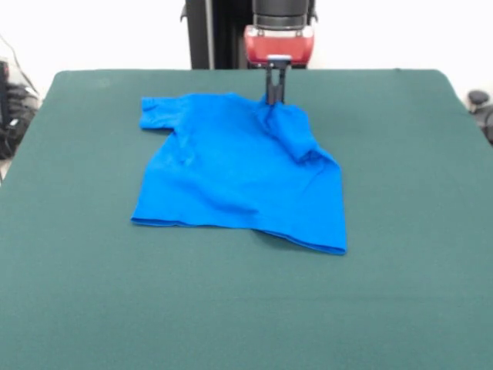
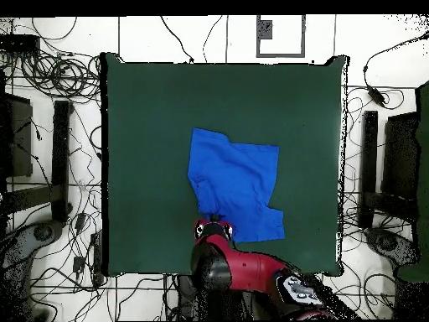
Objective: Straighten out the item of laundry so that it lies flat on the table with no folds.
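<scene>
The bright blue T-shirt lies on the dark green table, a little toward the robot's side, with its hem toward the front camera. Its left sleeve is spread flat. The fabric on the right is folded over the body in a raised ridge. My gripper comes straight down at the shirt's far edge, and its narrow fingers are shut on the fabric there. In the overhead view the shirt lies just above the gripper, and the dark finger tips show just beyond the red wrist.
Bare green table surrounds the shirt on all sides. Cables and dark stands lie on the floor around the table. The robot's pedestal stands at the far edge.
</scene>
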{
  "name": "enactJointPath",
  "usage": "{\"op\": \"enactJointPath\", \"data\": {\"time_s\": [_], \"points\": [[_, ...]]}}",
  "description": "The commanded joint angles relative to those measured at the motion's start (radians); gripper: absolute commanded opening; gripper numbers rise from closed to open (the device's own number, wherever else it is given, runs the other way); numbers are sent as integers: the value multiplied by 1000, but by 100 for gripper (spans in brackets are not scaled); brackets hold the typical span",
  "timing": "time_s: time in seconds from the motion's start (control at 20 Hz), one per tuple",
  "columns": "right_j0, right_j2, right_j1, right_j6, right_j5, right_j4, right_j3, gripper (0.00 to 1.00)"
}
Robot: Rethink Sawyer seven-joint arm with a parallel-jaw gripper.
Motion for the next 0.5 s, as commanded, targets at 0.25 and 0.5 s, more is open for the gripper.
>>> {"op": "enactJointPath", "data": {"time_s": [0.25, 0.5], "points": [[34, 49, 159, 137, -50, -28, -124, 0], [8, 44, 157, 115, -39, -55, -139, 0]]}}
